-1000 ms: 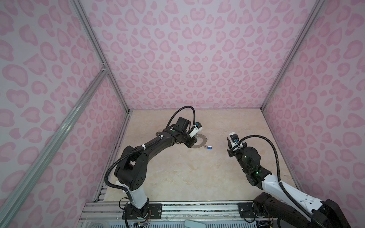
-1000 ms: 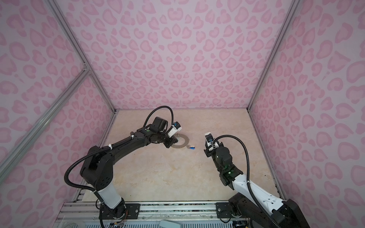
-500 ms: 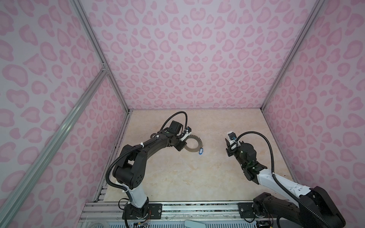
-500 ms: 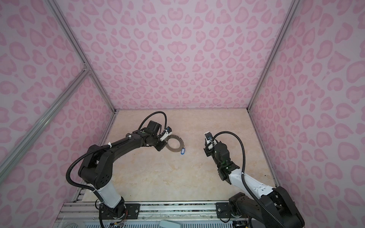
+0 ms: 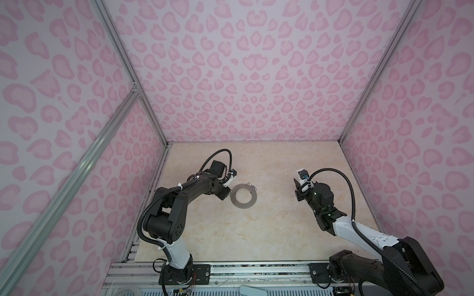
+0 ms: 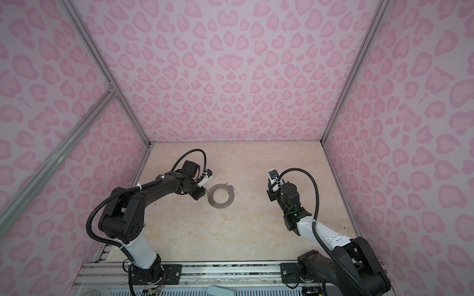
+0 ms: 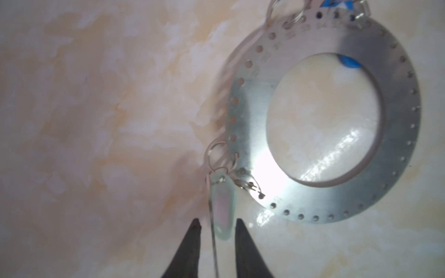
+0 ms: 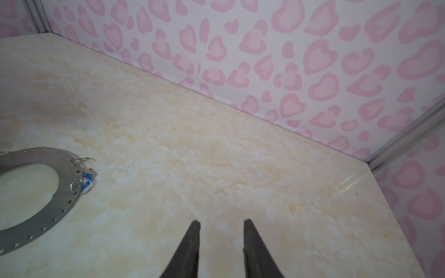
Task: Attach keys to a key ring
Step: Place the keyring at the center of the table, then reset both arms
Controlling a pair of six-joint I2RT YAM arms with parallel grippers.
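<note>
Beige marbled table [image 5: 256,230] with the key ring [image 5: 253,197] lying flat on it, just ahead of the left gripper [image 7: 216,220] and well off from the right gripper [image 8: 221,221]. Left jaws are narrowly parted, and the pale mint key [image 7: 222,207] on its wire loop pokes between the tips, not clamped. Right jaws are parted about the same with nothing between them; the blue-headed key [image 8: 86,179] sits at the ring's rim, on the side far from the left gripper.

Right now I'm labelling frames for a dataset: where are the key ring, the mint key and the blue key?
key ring [image 7: 248,108], left wrist view, on its flat metal band.
mint key [image 7: 224,204], left wrist view, on its pale body.
blue key [image 8: 88,176], right wrist view, on its blue head.
</note>
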